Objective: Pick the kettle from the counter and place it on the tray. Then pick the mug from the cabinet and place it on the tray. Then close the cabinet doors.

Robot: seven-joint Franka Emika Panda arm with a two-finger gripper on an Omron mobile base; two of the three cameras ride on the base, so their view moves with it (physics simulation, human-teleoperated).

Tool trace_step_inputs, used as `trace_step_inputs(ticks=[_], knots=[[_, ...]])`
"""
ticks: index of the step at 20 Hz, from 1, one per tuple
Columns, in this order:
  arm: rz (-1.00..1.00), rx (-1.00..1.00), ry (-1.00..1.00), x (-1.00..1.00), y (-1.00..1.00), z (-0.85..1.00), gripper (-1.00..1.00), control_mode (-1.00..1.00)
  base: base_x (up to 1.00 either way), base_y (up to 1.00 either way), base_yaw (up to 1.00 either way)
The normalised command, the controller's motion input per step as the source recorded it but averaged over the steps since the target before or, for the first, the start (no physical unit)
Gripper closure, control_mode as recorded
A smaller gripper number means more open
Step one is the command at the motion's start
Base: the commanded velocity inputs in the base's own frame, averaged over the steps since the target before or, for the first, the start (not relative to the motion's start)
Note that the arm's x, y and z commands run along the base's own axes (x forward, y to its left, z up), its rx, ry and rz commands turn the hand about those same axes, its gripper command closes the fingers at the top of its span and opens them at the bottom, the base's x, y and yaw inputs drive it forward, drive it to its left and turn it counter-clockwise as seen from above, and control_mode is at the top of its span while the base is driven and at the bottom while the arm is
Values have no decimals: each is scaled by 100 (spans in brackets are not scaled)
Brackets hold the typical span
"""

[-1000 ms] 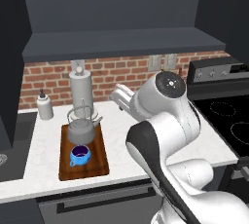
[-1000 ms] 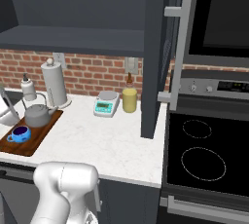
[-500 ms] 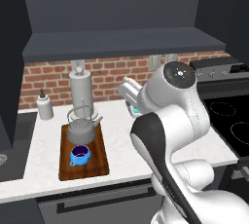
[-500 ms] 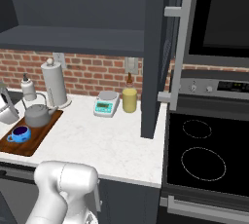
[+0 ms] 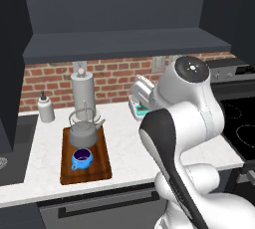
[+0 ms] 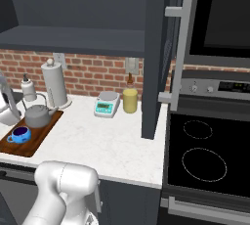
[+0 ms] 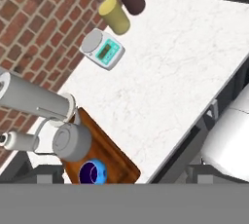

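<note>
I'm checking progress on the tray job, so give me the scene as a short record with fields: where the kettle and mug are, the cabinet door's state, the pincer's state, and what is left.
kettle: on the tray, far end
mug: on the tray, near end, in front of the kettle
cabinet door: right one stands open, edge toward the counter
pincer: open, holding nothing
other items: paper-towel roll, kitchen scale, yellow jar
left to do: close the cabinet doors
</note>
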Motion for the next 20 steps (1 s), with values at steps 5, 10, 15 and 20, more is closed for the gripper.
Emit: trace_step_inputs(ticks=[5,10,15,20], knots=[[-13,-2,3,0,-17,10,-100,-100,0,0,0],[-11,0,3,0,-16,11,-100,-100,0,0,0],[-8,0,0,0,-7,16,-100,-100,0,0,0],[-8,0,0,0,-13,18,-100,-100,0,0,0]])
